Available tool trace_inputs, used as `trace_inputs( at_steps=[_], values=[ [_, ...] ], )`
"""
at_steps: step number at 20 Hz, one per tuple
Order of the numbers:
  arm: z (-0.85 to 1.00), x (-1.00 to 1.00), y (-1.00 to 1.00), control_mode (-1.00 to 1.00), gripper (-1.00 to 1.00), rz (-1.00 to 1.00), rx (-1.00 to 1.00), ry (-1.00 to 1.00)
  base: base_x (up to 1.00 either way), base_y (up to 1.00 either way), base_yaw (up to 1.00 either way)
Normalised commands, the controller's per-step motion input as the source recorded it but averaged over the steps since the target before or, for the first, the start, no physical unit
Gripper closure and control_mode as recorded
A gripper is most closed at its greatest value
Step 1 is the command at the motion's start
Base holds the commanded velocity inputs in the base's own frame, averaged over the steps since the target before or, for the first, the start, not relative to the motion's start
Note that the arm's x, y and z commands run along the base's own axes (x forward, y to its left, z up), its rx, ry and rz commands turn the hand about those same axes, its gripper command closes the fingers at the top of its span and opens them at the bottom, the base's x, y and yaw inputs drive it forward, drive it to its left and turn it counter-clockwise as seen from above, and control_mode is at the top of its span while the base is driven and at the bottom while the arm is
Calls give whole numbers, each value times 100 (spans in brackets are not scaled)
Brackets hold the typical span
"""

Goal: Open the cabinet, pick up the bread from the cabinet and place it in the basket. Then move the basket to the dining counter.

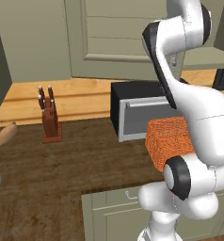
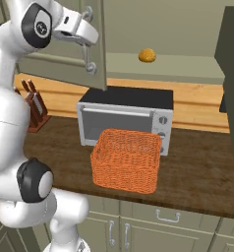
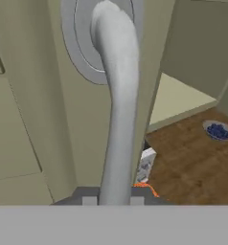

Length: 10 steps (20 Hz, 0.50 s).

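At the cabinet [image 2: 65,54] door, jaws of gripper [image 2: 89,55] are closed on handle [image 3: 118,105]; door should be swung wider w/ steady arc pull, grip kept firm; bread [image 2: 147,55] must be reachable

A kitchen: toaster oven [image 2: 125,119], knife block [image 1: 50,121], wall cabinet [image 1: 123,35].

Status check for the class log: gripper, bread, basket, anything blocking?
Gripper shut on cabinet door handle. Bread on the shelf. Basket before toaster oven. Nothing blocking.
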Motion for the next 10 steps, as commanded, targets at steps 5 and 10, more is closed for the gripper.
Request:
trace_inputs(
  at_steps=[5,10],
  values=[
    [-18,-100,88,-100,100,-41,-2,-5,0,0,0],
    [0,-100,91,-100,100,-24,-1,-6,0,0,0]
  ],
)
